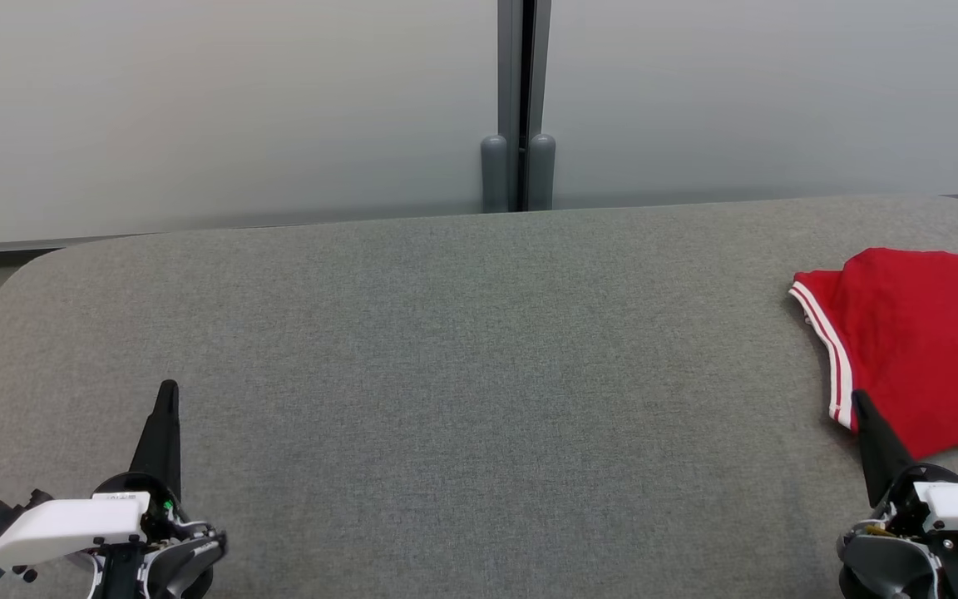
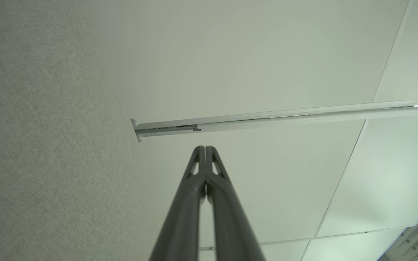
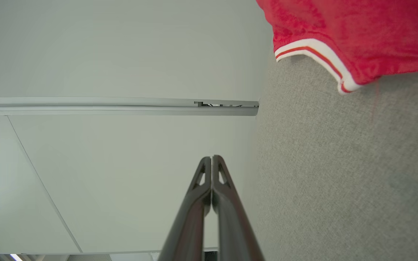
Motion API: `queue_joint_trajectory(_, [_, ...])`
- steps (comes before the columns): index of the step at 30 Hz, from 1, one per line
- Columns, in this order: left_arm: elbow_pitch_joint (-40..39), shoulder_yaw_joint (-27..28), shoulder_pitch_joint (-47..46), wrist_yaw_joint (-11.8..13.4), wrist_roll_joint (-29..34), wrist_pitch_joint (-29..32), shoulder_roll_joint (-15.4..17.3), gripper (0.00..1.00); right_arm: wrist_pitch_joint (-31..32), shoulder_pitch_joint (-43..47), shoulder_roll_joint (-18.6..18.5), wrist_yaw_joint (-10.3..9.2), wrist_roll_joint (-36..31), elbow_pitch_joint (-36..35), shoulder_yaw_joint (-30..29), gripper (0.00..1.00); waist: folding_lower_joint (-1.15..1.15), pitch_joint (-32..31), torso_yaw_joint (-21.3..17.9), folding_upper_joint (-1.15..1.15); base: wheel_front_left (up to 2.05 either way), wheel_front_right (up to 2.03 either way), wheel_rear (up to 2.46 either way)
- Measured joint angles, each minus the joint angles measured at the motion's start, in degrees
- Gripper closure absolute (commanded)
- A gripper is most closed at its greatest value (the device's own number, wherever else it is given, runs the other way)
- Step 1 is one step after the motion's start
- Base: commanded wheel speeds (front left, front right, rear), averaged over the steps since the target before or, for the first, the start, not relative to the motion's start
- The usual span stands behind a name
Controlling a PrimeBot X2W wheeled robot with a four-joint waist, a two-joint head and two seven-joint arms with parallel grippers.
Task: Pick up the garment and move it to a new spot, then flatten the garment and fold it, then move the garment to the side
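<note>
The garment (image 1: pixel 920 345) is red with white striped trim and lies folded at the right edge of the grey cushioned surface (image 1: pixel 462 366). Its trimmed corner also appears in the right wrist view as the garment (image 3: pixel 350 32) at the top right. My right gripper (image 1: pixel 861 401) is shut with nothing in it, its tip just in front of the garment's near hem. In its own view the right gripper (image 3: pixel 212 158) points past the cloth, fingers pressed together. My left gripper (image 1: pixel 168 388) is shut and empty at the lower left, far from the garment, and the left gripper (image 2: pixel 205 148) shows its fingers meeting.
Pale wall panels with a grey vertical post (image 1: pixel 517 108) stand behind the surface. The surface's rounded far corners and back edge lie close to the wall. A broad stretch of grey fabric separates the two grippers.
</note>
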Motion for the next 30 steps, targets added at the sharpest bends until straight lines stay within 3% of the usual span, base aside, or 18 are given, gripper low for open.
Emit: queue_joint_trajectory(30, [0.0,0.1,-0.6,-0.3,-1.2,0.2,0.0,1.00,0.4,-0.4,0.0,-0.01,1.6,-0.1,-0.1,1.00,0.00,0.1,0.1,0.00,0.00,0.00,0.00])
